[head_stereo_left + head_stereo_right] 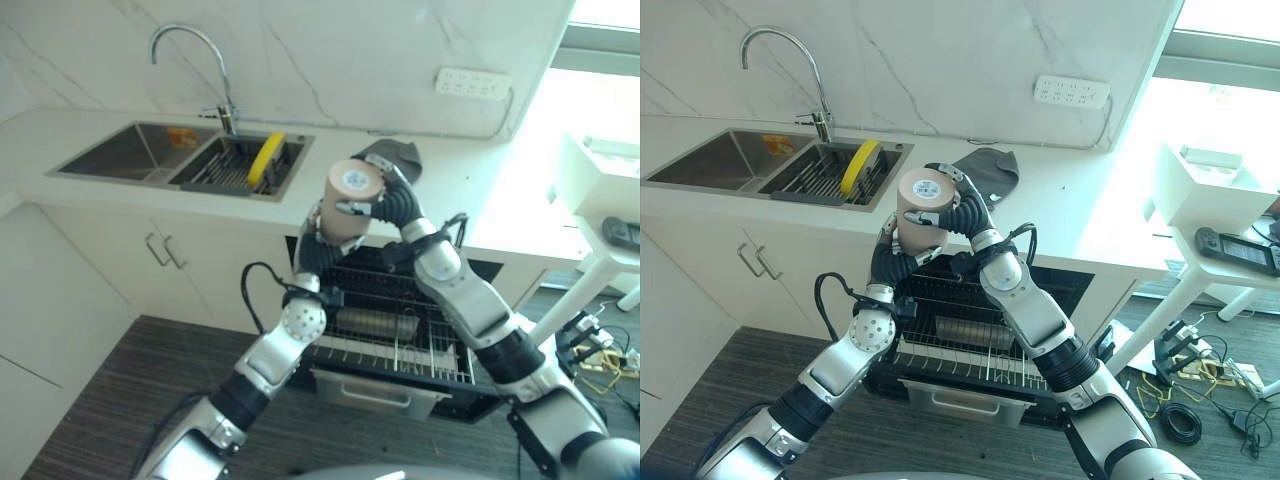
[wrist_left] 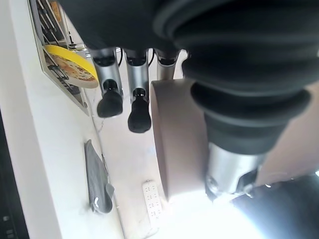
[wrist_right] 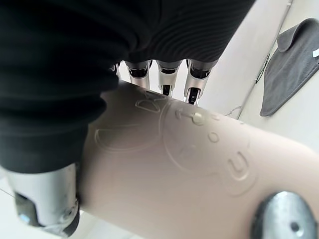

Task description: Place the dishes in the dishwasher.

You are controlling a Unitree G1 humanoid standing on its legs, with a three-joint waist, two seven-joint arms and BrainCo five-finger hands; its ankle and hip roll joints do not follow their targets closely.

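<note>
A beige cup is held bottom-up in the air above the open dishwasher's pulled-out wire rack. My right hand comes over it from the right, with fingers and thumb curled round it. From below left, my left hand grips the cup's lower part; in the left wrist view the cup sits between its thumb and one finger, while two fingertips stand free. A metal cylinder lies in the rack. A yellow plate stands in the sink's drain basket.
The white counter holds a double sink with a faucet at the left and a grey cloth behind the cup. A white side table with a dark device stands at the right. Cabinet doors lie left of the dishwasher.
</note>
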